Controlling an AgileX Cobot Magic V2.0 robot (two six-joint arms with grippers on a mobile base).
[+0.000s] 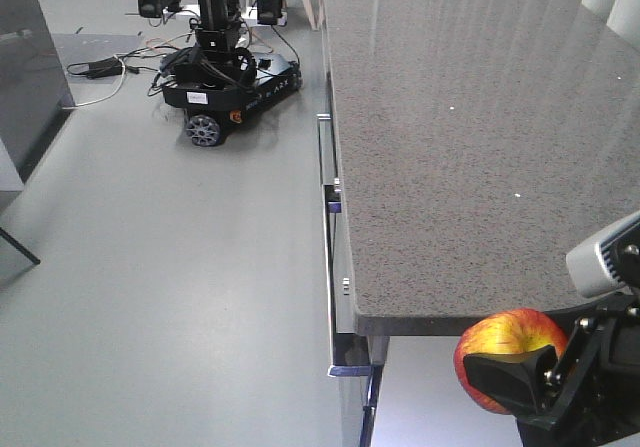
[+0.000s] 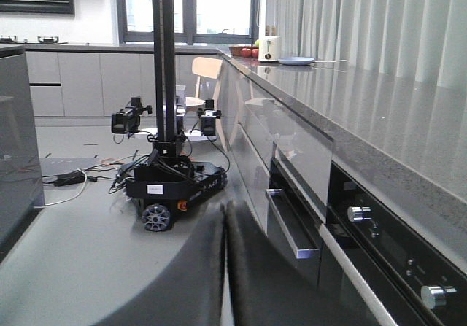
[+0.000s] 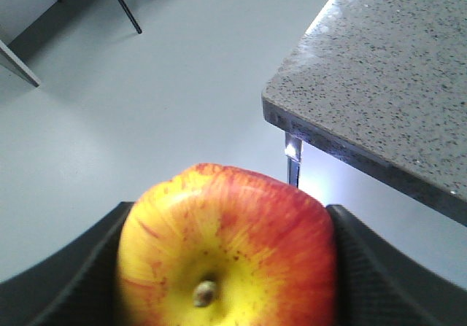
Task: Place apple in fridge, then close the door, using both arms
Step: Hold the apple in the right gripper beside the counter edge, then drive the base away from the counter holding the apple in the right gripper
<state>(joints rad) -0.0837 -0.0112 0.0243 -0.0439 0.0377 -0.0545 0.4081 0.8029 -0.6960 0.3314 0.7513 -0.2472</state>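
Round red-yellow apple (image 3: 230,224) clamped in matte black right hand (image 3: 226,275); left hand (image 2: 225,260) blurred, seemingly closed

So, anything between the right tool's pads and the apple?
Nothing. In the right wrist view the apple sits directly against both fingers of the right tool, no gap visible either side.

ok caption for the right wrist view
Apple held between the right arm's jaws, stem toward camera, speckled countertop corner beyond
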